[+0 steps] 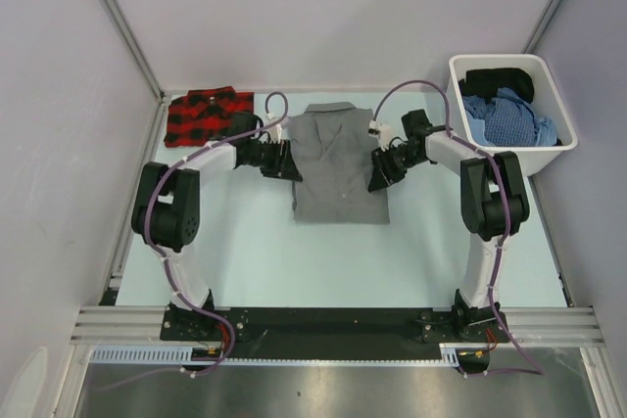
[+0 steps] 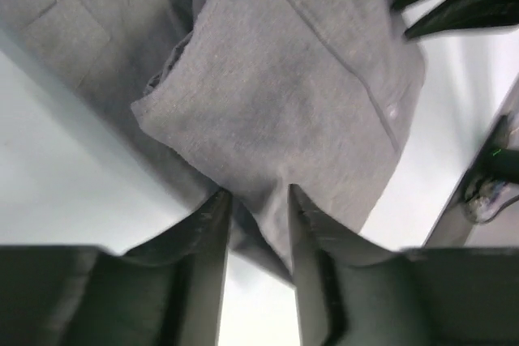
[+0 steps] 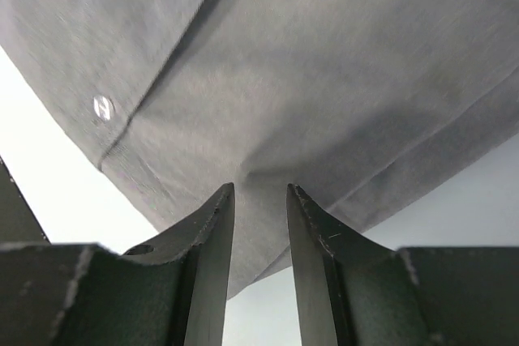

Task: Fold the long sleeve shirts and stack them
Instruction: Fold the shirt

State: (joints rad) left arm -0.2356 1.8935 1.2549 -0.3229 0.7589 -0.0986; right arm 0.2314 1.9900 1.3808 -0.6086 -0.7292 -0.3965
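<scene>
Shows the grey shirt point(image 1: 338, 168) flat at mid-table point(image 1: 294, 261), collar point(image 1: 330, 108) toward the far side, sides turned in to a narrow rectangle. Shows the plaid shirt point(image 1: 206, 116) folded in the far left corner, well apart, and a white bin point(image 1: 534, 159) of other clothes at far right. Reaches over the grey shirt from both sides: left gripper point(image 2: 259, 200) part open near the left edge, right gripper point(image 3: 259, 192) likewise near the right edge, with no cloth in the narrow gap between each pair of fingers. Looks soft, light and limp, with little stiffness beyond the collar and a small button point(image 3: 103, 107) near the middle of its width. Likely sags between the two grippers and drags on the table if raised only a little. Should be taken at the doubled side edges, through every layer; otherwise risks spilling the tucked sleeves. Calls for level, matched motion of both grippers, so as not to skew the fold
</scene>
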